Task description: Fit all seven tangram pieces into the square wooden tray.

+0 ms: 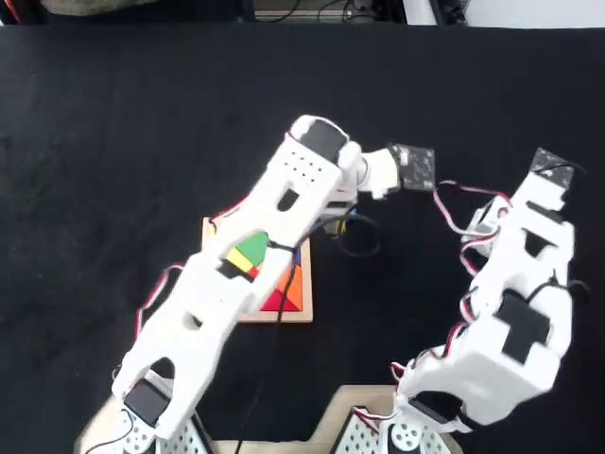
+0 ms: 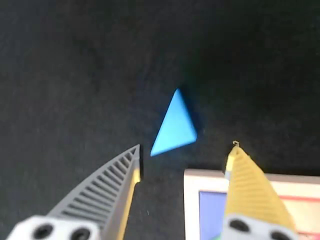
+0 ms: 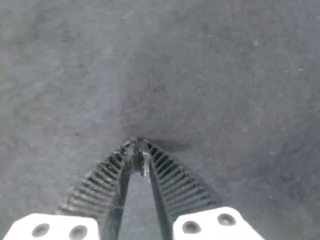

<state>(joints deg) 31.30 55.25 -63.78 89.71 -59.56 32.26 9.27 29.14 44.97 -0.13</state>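
Step in hand: pickup of a loose piece, by my reading. Left gripper (image 2: 186, 146) hangs wide open and empty, one finger over bare black cloth (image 2: 75, 60), the other, yellow-faced, over the corner of the square wooden tray (image 2: 191, 210). Inside that corner a violet-blue piece (image 2: 212, 215) and a reddish piece (image 2: 300, 215) lie seated; the high view shows the tray (image 1: 293, 317) partly under the left arm, with red and orange pieces (image 1: 291, 284) in it, so how many are in cannot be told. Just beyond the fingertips the blue triangle (image 2: 174, 127) lies flat on the cloth, outside the tray, close to the rim but apart from it. Next move, as judged: lower with the fingers straddling the triangle, close across its edges, then lift and turn it to match whatever gap remains. Thin flat piece; slipping likely. Right gripper (image 3: 139, 145) is closed on nothing, over bare cloth well away from the tray.
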